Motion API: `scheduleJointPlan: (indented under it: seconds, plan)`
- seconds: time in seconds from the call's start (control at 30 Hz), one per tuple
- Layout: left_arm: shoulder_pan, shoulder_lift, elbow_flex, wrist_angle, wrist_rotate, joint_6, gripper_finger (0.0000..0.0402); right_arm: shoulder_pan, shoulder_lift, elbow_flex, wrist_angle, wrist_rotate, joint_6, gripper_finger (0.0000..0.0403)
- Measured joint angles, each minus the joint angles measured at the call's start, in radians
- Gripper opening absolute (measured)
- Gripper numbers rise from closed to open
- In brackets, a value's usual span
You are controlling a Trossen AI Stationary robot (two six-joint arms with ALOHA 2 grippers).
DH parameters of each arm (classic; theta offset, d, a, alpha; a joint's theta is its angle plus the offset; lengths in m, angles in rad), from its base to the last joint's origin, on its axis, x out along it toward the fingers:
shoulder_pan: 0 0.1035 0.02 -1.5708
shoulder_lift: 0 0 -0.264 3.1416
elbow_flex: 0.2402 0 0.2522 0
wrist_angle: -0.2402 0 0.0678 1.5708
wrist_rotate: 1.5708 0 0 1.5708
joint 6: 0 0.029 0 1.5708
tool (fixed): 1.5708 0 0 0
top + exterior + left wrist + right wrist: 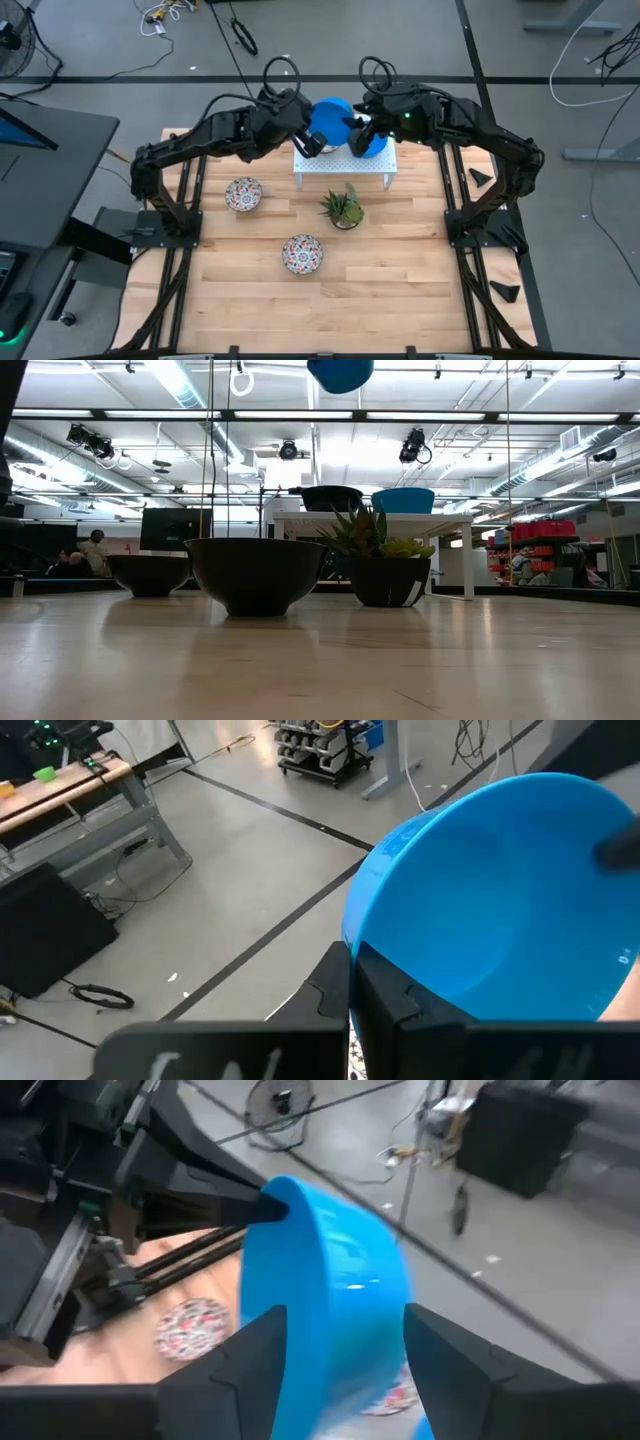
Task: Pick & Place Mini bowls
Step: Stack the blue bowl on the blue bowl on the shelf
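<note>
Blue bowl [328, 117] pinched by closed left fingers [385, 1000], right fingers [455, 1355] spread around it, rack [345, 165] half hidden.

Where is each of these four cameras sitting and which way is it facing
High view: overhead, straight down on table, both arms showing.
Low view: tabletop height, level past floral bowl and plant; no arm showing.
Left wrist view: on left arm, left gripper shut on raised blue bowl.
Right wrist view: on right arm, right gripper open around that bowl.
Shared: the raised blue bowl appears in all four views.
</note>
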Motion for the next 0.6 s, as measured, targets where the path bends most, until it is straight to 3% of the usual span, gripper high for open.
scheduleJointPlan:
  seconds: [0.27, 0.6]
  plan:
    - [-0.026, -0.001, 0.0, -0.024, -0.026, 0.048, 0.0003, 0.0, 0.023, 0.0, -0.007, -0.021, 0.005, 0.0174]
    - [-0.028, -0.004, 0.0, -0.032, 0.012, 0.074, 0.0011, -0.003, 0.021, 0.0, -0.019, -0.004, 0.004, 0.0019]
